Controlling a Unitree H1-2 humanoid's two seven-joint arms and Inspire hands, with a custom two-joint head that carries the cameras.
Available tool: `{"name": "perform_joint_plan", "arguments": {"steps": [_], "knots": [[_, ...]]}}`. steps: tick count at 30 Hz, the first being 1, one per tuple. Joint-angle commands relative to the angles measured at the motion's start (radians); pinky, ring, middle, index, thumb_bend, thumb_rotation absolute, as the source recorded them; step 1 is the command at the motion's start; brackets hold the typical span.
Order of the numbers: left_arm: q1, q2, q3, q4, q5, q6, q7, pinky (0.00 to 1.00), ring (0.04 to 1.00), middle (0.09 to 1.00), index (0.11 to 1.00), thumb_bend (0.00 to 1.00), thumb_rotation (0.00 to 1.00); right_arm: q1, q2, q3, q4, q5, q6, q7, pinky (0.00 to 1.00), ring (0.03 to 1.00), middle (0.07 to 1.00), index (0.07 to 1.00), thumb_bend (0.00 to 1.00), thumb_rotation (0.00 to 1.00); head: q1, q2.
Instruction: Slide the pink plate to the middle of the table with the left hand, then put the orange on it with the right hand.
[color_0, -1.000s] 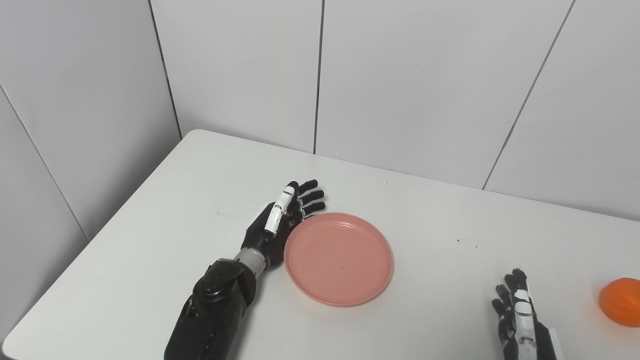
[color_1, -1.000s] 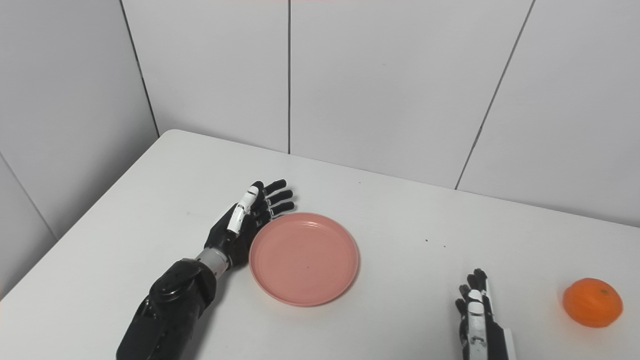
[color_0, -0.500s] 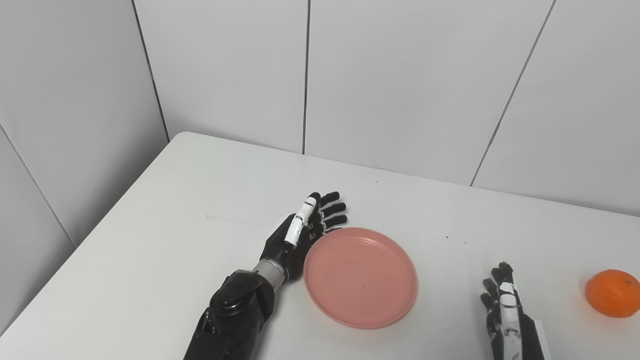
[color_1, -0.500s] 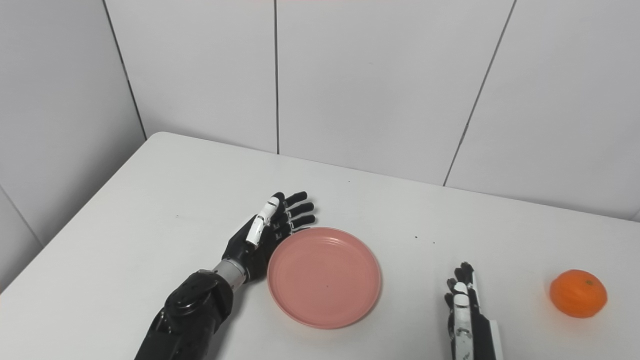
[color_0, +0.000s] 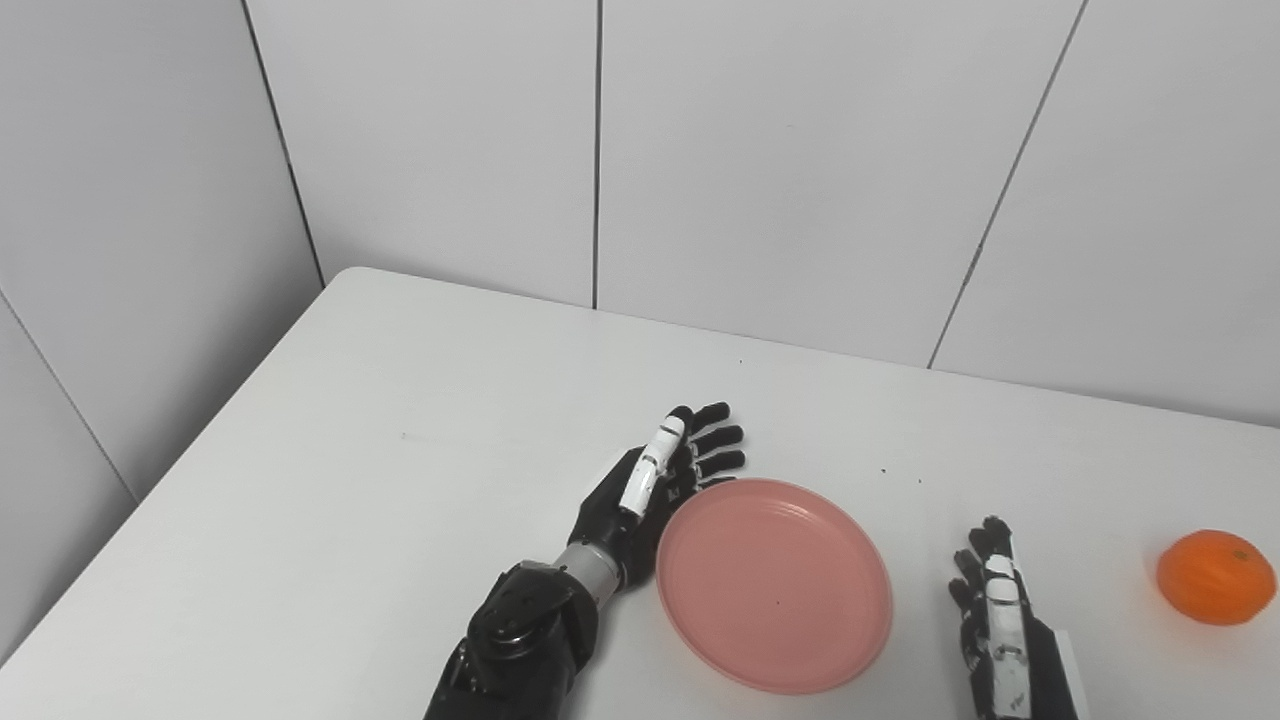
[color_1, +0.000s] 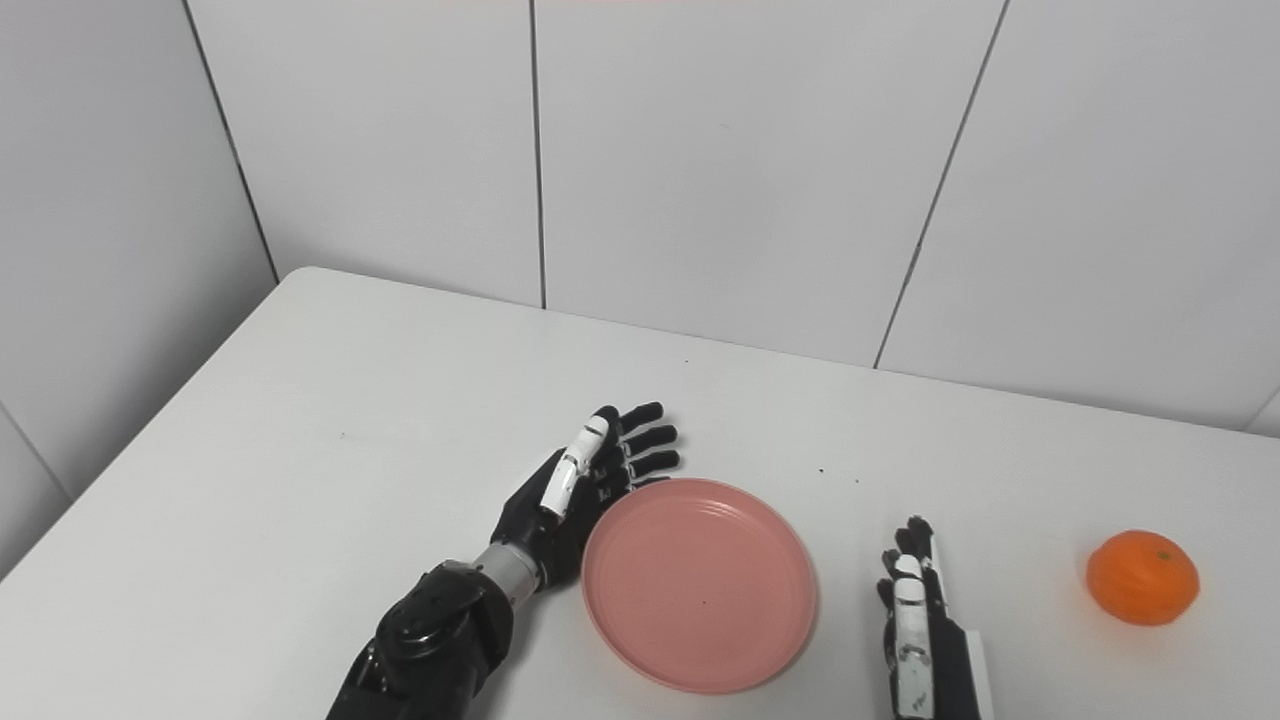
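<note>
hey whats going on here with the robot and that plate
The robot's left hand lies open with its palm edge against the left rim of the pink plate, set to push it sideways across the white table. The right hand rests open just right of the plate, holding nothing. The orange sits alone on the table farther right, untouched, so it has not yet been put on the plate.

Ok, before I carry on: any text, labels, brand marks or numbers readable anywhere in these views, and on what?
None readable: the pink plate, the orange, the table, the wall panels, the left hand and the right hand all show no lettering.
</note>
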Motion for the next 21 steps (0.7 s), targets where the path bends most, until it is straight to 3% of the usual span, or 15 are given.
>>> {"name": "perform_joint_plan", "arguments": {"steps": [1, 5, 14, 21], "knots": [[0.005, -0.017, -0.005, -0.018, 0.000, -0.003, 0.000, 0.83, 0.852, 0.862, 0.854, 0.39, 1.00, -0.025, 0.010, -0.003, -0.044, 0.000, 0.003, -0.006, 1.00, 0.989, 0.992, 0.990, 0.27, 1.00, -0.008, 0.002], [0.025, -0.045, 0.002, -0.024, -0.011, -0.011, 0.003, 0.83, 0.850, 0.859, 0.849, 0.39, 1.00, -0.025, 0.016, 0.000, -0.049, -0.007, 0.007, -0.014, 0.99, 0.986, 0.989, 0.990, 0.28, 1.00, -0.038, 0.012], [0.043, -0.044, 0.014, -0.034, -0.018, -0.012, -0.015, 0.85, 0.866, 0.875, 0.867, 0.38, 1.00, -0.043, 0.003, -0.022, -0.042, -0.016, 0.007, -0.028, 1.00, 0.990, 0.986, 0.984, 0.27, 1.00, -0.063, 0.024], [0.049, -0.045, 0.022, -0.054, -0.032, -0.001, -0.008, 0.86, 0.870, 0.879, 0.869, 0.38, 1.00, -0.073, -0.047, -0.044, -0.051, -0.071, -0.048, -0.035, 0.98, 0.966, 0.969, 0.973, 0.28, 1.00, -0.100, 0.036]]}}
